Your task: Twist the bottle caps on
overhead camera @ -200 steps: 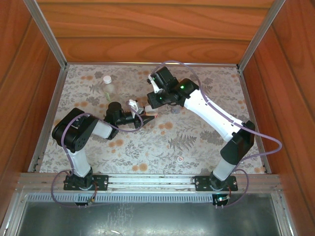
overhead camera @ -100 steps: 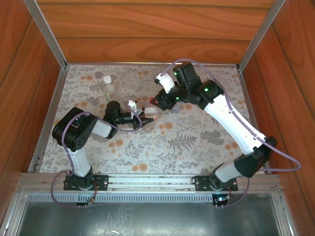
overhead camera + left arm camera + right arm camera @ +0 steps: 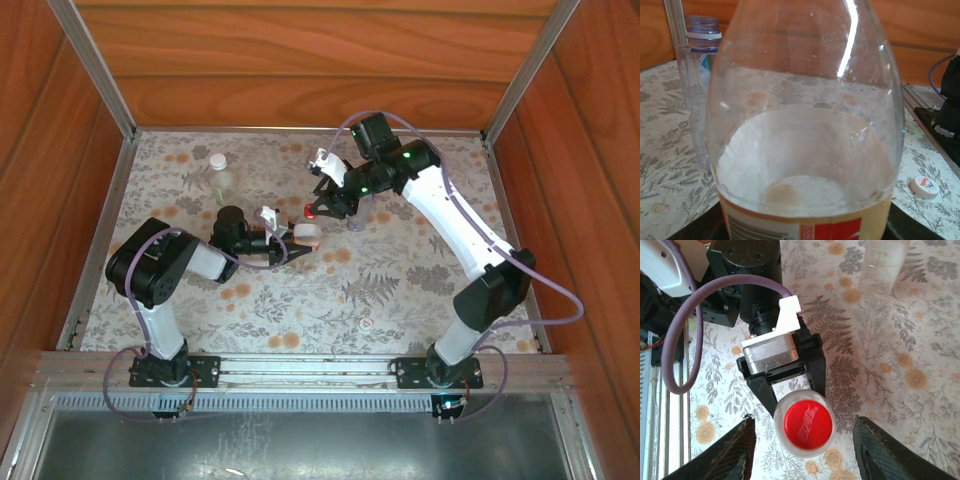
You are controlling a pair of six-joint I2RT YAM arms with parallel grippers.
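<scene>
Sitting on the neck of the bottle (image 3: pixel 306 236), the red cap (image 3: pixel 807 426) faced straight up near the middle of the worktop (image 3: pixel 400 290). Whether its thread had caught could not be told. The bottle stood upright, long axis vertical. The left pincer (image 3: pixel 791 390) was clamped on its body, reaching in from the bottle's 9 o'clock in the top view.

The right pincer (image 3: pixel 803 420) hung directly above, pointing down at a slant to that axis. Its fingers (image 3: pixel 735 452) were spread with the cap centred between them and a gap on either side, so it was open and gripping nothing. The coming move seemed to turn on that alignment. The right arm was the nearer one to the cap and probably needed only to straighten, drop and close before twisting.

A loose white cap (image 3: pixel 367 324) lay at the bottle's 5 o'clock, well apart. An uncapped blue bottle (image 3: pixel 701 75) stood near at 3 o'clock, and a capped bottle (image 3: pixel 217 170) at 10 o'clock.
</scene>
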